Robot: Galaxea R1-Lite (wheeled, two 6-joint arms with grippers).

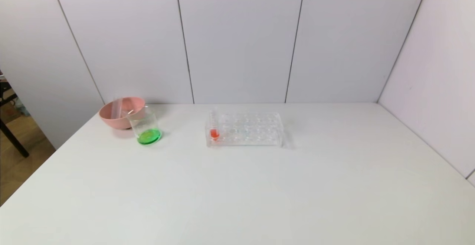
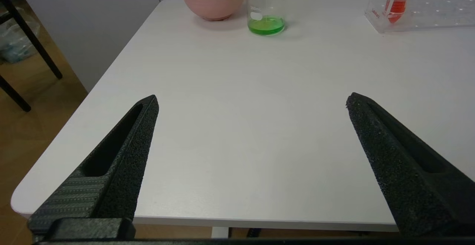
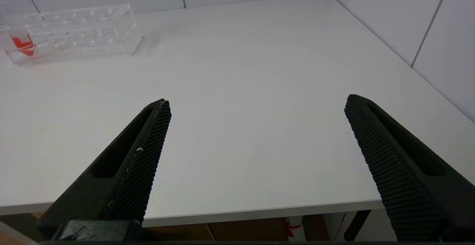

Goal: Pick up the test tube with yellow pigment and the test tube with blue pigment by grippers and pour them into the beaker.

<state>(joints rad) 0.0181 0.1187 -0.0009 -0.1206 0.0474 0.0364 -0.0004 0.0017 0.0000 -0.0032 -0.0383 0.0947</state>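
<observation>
Bright, even, diffuse light; soft faint shadows beside bowl (image 1: 121, 112) and rack (image 1: 245, 129); mild softness.

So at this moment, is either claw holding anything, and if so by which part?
Nothing is held. The left claw and the right claw are both open and empty, near the table's front edge.

My right gripper (image 3: 256, 102) hangs above the near edge of the white table (image 3: 259, 70), jaws spread wide, nothing between them. Well beyond sits the clear tube rack (image 3: 74, 33) — one red-tipped tube (image 3: 22, 44) standing at its far end.
</observation>
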